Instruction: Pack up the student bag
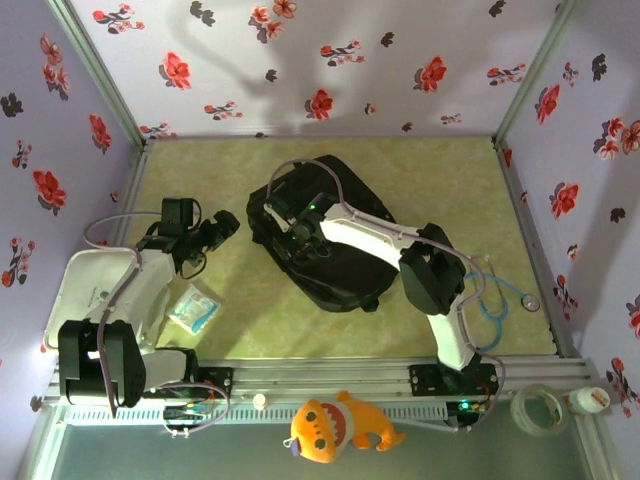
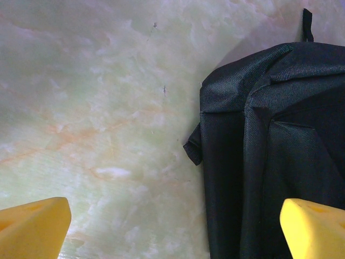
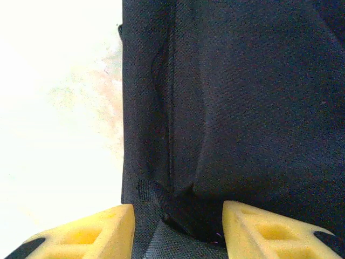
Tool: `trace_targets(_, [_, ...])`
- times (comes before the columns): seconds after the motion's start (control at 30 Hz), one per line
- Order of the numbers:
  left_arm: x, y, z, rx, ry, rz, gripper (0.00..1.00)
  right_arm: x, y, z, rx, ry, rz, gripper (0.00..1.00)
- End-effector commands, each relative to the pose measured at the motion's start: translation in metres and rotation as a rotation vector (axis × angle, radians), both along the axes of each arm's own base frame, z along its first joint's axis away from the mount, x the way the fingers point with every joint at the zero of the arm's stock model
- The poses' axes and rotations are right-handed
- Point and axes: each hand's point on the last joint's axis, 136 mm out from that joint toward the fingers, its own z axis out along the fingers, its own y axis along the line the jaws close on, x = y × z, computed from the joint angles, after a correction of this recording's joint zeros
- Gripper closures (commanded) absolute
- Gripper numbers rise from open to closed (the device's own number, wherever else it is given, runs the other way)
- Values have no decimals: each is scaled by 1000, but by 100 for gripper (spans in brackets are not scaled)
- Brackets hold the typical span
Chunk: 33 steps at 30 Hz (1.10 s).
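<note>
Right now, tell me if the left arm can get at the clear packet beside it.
Probably yes. The clear packet lies uncovered beside the left arm, nearer its base than the open, empty left gripper. The arm would have to fold back to reach it.

Student bag (image 2: 269, 135) matt woven black cloth; table (image 2: 81, 108) glossy, perhaps marble-look.

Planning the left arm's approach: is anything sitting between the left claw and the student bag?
Nothing visible. The left claw is open beside the student bag, and bare table runs right up to the bag's edge. The clear packet lies nearer the arm's base, off that line.
</note>
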Motion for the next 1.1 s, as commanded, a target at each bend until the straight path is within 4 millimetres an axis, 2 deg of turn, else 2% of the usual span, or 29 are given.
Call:
trace_targets(0.0, [2, 0, -2, -11, 2, 5, 0, 1, -3, -4, -64, -19, 26, 55])
trace_targets(0.23, [4, 0, -4, -10, 7, 4, 0, 20, -4, -3, -84, -79, -58, 68])
trace_targets(0.53, [4, 0, -2, -11, 3, 3, 0, 31, -11, 15, -27, -131, -127, 87])
trace_targets(1.07, [3, -2, -4, -19, 9, -3, 0, 31, -21, 27, 26, -128, -162, 82])
